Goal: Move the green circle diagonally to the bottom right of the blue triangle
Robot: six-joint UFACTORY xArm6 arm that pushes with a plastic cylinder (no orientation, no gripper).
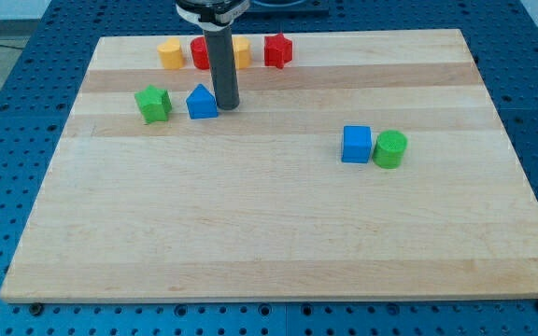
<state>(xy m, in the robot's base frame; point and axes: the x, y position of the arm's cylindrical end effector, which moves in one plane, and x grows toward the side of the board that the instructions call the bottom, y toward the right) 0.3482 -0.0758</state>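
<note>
1. Green circle [390,148] sits well toward the tabletop's [250,243] 3 o'clock side, touching the blue square [356,144] at its 9 o'clock; it is far from its goal, so I judge the push has not begun.
2. Blue triangle [202,102] lies at the 10 o'clock part of the tabletop, with my tip [228,106] just beside it at its 3 o'clock. There are no fingers here, so no open or closed state applies.
3. Next, I judge my tip must go around to the circle's 3 o'clock side and drive it toward 9 o'clock, stopping at the triangle's 4 o'clock.
4. It looks like a short bright-green cylinder, upright, flat-topped.
</note>
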